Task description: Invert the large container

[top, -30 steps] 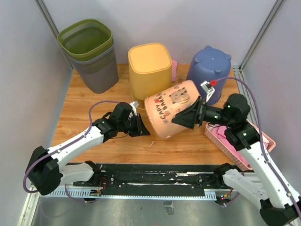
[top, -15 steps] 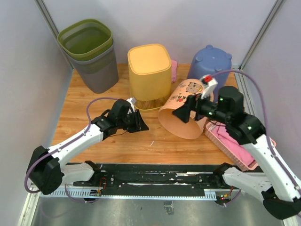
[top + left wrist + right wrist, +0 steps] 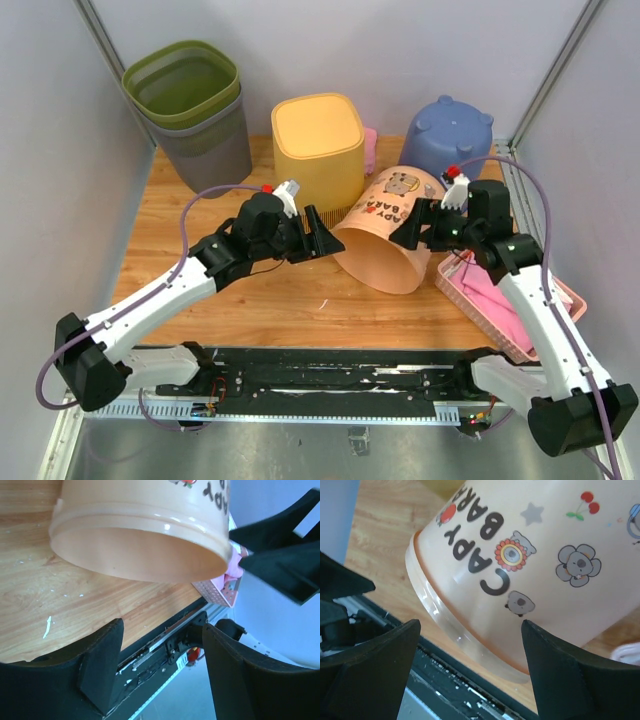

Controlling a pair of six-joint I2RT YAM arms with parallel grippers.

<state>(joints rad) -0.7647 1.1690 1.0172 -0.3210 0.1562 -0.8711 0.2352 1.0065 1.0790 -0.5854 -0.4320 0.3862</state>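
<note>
The large container (image 3: 385, 235) is a peach bucket printed "CAPY BARA". It lies tilted on the wooden table with its open mouth facing the near left and its base raised toward the back right. My left gripper (image 3: 325, 235) stands open just left of the rim, holding nothing. In the left wrist view the bucket's mouth (image 3: 140, 530) sits above the open gripper (image 3: 162, 627). My right gripper (image 3: 412, 232) is open at the bucket's right side. Its wrist view shows the printed wall (image 3: 535, 565) beyond the spread gripper (image 3: 471, 625), not between the fingers.
An upturned yellow bin (image 3: 318, 150) stands right behind the bucket, and an upturned blue bin (image 3: 445, 135) at the back right. A green bin (image 3: 185, 90) nests in a grey one (image 3: 205, 150) at the back left. A pink basket (image 3: 500, 300) lies at the right edge.
The bucket has barely moved, still lying tilted on the table. My left gripper has opened and shifted right. The right gripper has drawn back to the right.
</note>
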